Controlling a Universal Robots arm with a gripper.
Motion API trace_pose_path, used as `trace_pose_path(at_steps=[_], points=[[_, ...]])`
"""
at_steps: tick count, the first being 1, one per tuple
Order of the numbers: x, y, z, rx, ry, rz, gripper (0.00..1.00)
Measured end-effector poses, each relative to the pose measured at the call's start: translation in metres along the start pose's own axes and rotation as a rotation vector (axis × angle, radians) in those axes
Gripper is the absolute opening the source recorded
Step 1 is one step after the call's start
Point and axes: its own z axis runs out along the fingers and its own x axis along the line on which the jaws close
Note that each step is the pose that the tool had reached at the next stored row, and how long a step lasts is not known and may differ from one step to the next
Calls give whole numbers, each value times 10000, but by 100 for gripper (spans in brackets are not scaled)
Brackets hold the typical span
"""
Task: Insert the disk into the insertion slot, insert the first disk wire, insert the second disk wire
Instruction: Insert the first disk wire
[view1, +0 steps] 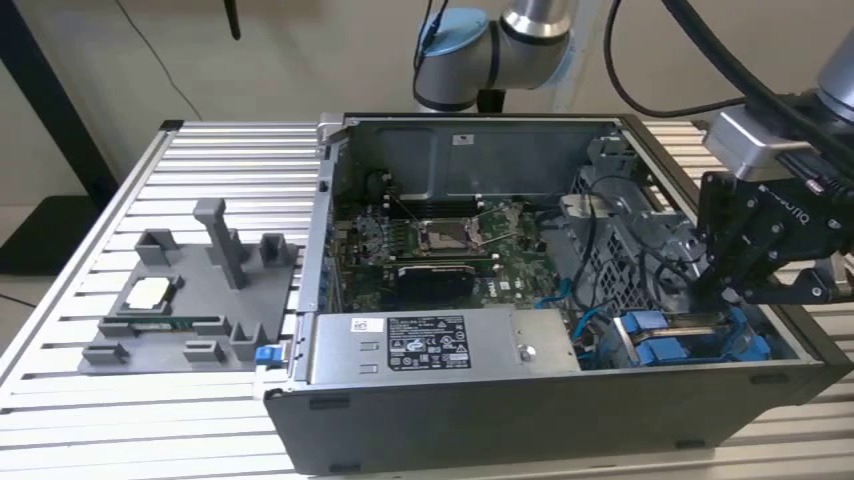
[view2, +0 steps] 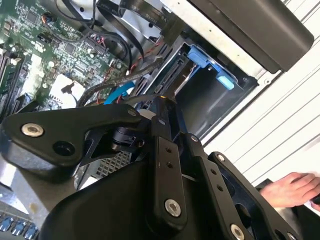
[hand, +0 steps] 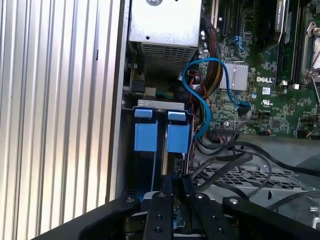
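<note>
A Universal Robots arm reaches its pincer (view1: 727, 295) down into the corner of an open computer case (view1: 534, 425) on a slatted aluminium worktop (view1: 134, 440), at the exterior view's right. In the first wrist view the pincer's (hand: 175, 184) tips are drawn almost together. Whether they pinch one of the black cables (hand: 225, 157) running just beside them cannot be made out. The disk (hand: 178, 137), in its bright blue carrier, sits upright in the insertion slot (hand: 160, 104) next to a second blue carrier (hand: 146, 135), so that step looks done. It lies straight ahead of the tips along the pincer's own line of reach and close to them. Its long axis runs down into the bay, the same way the pincer points. A looping blue data cable (hand: 202, 100) hangs between the bay and the green motherboard (hand: 260, 100), and the grey power supply (view1: 441, 345) sits alongside. In the second wrist view a person's hand (view2: 295, 189) rests on the worktop outside the case.
</note>
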Motion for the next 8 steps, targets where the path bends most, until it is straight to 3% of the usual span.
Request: trace_pose_path(at_steps=[5, 8], points=[[9, -17, 29, 18, -287, 37, 19], [9, -18, 29, 19, -293, 36, 19]])
